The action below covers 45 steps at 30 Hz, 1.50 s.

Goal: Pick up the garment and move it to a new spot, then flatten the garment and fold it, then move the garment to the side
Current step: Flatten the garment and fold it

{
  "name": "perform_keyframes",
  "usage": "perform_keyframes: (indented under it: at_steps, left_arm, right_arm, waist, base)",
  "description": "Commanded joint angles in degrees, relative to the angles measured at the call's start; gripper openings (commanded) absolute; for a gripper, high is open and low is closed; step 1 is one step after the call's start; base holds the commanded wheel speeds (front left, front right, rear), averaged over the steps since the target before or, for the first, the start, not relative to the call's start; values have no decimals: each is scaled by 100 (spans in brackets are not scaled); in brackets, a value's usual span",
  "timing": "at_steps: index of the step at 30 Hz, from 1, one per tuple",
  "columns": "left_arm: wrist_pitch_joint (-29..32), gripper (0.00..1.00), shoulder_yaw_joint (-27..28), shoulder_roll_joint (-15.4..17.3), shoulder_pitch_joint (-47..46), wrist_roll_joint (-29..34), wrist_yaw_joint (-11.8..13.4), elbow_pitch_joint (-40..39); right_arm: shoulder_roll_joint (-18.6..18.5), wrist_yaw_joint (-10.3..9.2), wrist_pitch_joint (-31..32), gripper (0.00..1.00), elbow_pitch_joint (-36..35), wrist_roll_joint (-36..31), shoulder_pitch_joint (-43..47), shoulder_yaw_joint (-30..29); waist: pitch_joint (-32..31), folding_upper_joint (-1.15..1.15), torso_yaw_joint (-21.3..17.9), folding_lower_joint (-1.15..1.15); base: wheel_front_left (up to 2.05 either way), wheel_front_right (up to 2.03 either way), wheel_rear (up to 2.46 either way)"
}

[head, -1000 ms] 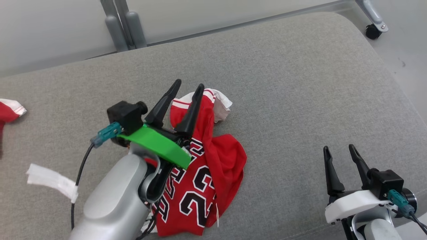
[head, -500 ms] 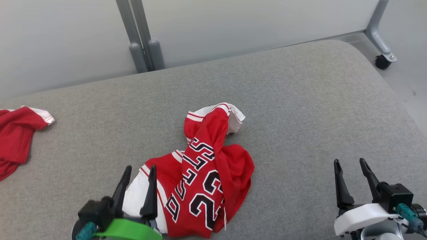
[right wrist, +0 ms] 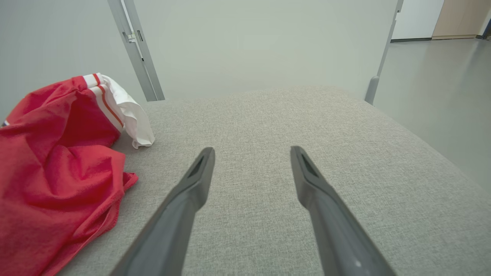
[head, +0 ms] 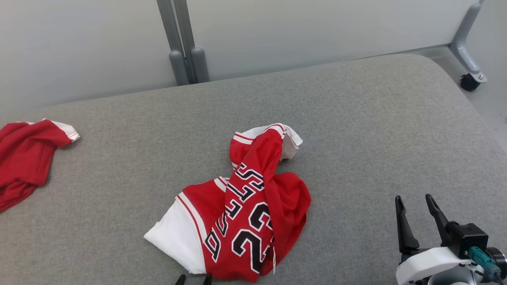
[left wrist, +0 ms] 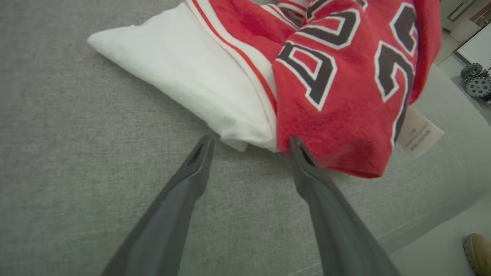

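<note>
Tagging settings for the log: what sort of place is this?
Probably a lab or office test space: a grey padded bench, a wheeled partition behind it, a bare floor, and a jersey laid out for handling.

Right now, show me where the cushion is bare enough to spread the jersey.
Widest bare patch: the grey cushion between the jersey and the right gripper, running back to the partition. A second lies between the jersey and the red garment at left. Crowded: the near edge, where the left gripper, fingers open, sits at the jersey's hem.
</note>
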Motion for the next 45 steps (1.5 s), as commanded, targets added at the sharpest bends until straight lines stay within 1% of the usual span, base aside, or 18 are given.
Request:
perform_keyframes:
  at_steps: [1,3,6,11,12,13,14,15,16,22,29,34,37,41,45]
  left_arm:
    - [2,100,48,49,-129,30,121,128]
    - [-1,100,174,6,-229,-133,235,286]
    - [-9,100,340,-48,-370,-463,244,398]
    - [181,100,436,-79,-574,-1024,98,587]
    - [181,47,437,-89,-638,-1150,68,608]
    - [180,40,421,-92,-689,-1233,34,618]
    - [138,21,437,-96,-741,-1329,11,606]
    - [108,13,462,-99,-782,-1445,-21,575]
    - [85,0,454,-100,-823,-1602,-49,538]
    - [58,0,262,-105,-1015,-2289,-155,274]
    - [69,0,72,-88,-1469,-2608,-175,24]
    - [114,0,204,71,-2172,-2647,-172,-283]
    - [204,0,303,190,-2769,-2539,-49,-363]
    - [262,0,366,220,-3556,-2453,114,-235]
    - [292,0,393,334,-4378,-2241,220,64]
  right_arm:
    - [-7,-3,-1,100,-6,-37,-17,9]
    - [-8,-4,-1,100,-8,-35,-15,16]
    - [-8,-3,-1,100,-11,-39,-19,27]
    - [-8,-3,-1,100,0,-24,-74,36]
    - [-9,-3,-1,100,0,-17,-97,39]
    - [-9,-3,-1,100,1,-13,-116,38]
    - [-9,-3,-1,100,2,-8,-134,37]
    - [-8,-3,-1,100,3,-5,-149,42]
    - [-8,-3,-1,100,4,-2,-162,46]
    - [-8,-3,-1,100,16,9,-178,50]
    - [-9,-3,-1,100,51,34,-277,91]
    - [-8,-3,-1,100,56,32,-373,120]
    - [-8,-3,-1,100,51,54,-462,171]
    - [-8,-3,-1,100,41,108,-596,255]
    - [-7,-3,-1,100,22,208,-780,322]
  waist:
    - [20,0,-16,0]
    - [42,0,-34,0]
    - [123,0,-69,0]
    - [209,0,-123,0]
    - [240,0,-136,0]
    - [258,0,-143,0]
    - [276,0,-153,0]
    - [291,0,-162,0]
    - [304,0,-170,0]
    - [351,0,-187,0]
    - [434,0,-215,0]
    - [521,0,-268,0]
    - [628,0,-347,0]
    - [847,0,-525,0]
    - [1189,0,-763,0]
  base:
    - [0,0,0]
    - [0,0,0]
    - [0,0,0]
    - [0,0,0]
    - [0,0,0]
    - [0,0,0]
    - [0,0,0]
    - [0,0,0]
    - [0,0,0]
    - [0,0,0]
    - [0,0,0]
    - [0,0,0]
    - [0,0,0]
    - [0,0,0]
    - [0,0,0]
